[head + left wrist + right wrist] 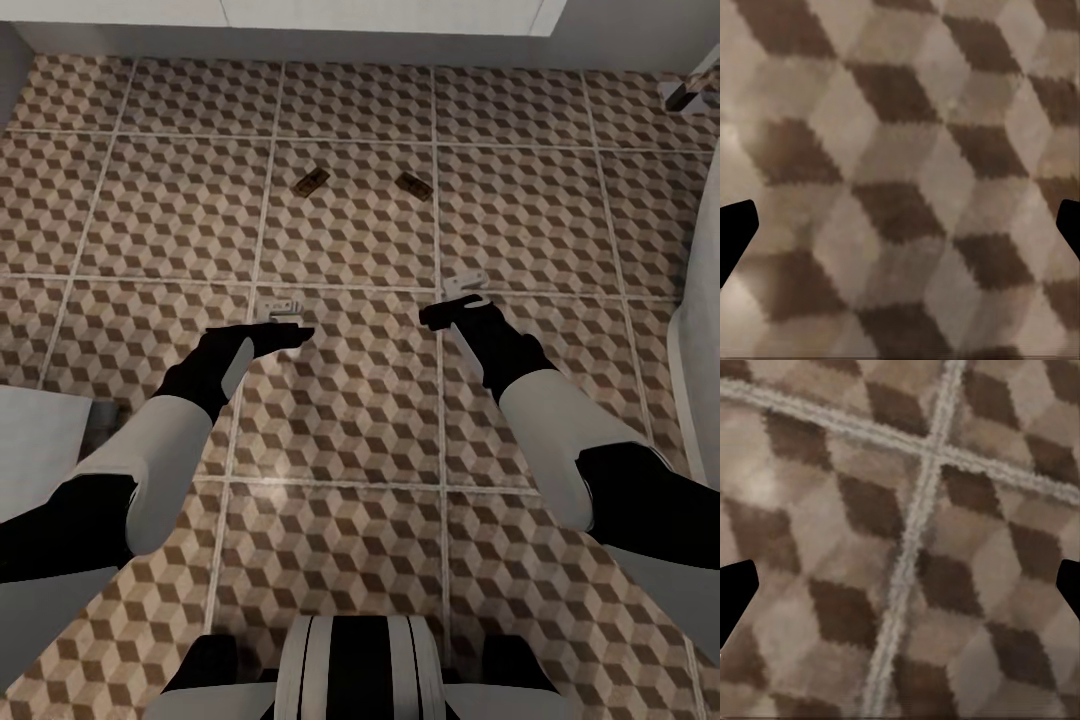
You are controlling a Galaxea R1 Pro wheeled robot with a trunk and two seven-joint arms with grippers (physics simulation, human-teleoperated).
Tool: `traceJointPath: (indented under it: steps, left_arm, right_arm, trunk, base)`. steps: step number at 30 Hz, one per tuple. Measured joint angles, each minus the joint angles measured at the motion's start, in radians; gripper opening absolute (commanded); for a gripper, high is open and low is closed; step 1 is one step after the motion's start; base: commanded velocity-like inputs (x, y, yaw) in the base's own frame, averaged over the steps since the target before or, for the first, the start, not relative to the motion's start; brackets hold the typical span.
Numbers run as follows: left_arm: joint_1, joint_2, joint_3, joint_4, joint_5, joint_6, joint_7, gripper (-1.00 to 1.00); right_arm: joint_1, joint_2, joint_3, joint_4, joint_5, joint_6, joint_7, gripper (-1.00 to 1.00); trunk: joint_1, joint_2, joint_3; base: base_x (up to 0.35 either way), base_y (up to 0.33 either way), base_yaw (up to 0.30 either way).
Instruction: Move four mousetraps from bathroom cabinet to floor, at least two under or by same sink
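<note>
Black left gripper (281,306), right gripper (467,290), both lowered, open

The head camera looks steeply down from above both arms at the bathroom floor (350,420), the wall's foot running along the top of the frame. Each wrist camera faces straight down at the same cube-patterned tiles from very close, a few cubes spanning its frame. The right wrist view takes in a crossing of grout lines (932,448), upper centre.

Cube-patterned bathroom floor (967,585) where pale grout lines (934,451) cross, between two dark fingertips (735,596).
</note>
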Motion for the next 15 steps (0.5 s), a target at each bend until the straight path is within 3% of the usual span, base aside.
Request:
traceJointPath:
  steps: [15]
  left_arm:
    - [0.0, 0.0, 0.001, -0.005, -0.001, 0.001, -0.004, 1.0]
  right_arm:
    - [0.0, 0.0, 0.0, 0.001, 0.0, 0.0, 0.0, 1.0]
  trunk:
    - [0.0, 0.0, 0.0]
  base:
    - [-0.011, 0.0, 0.0]
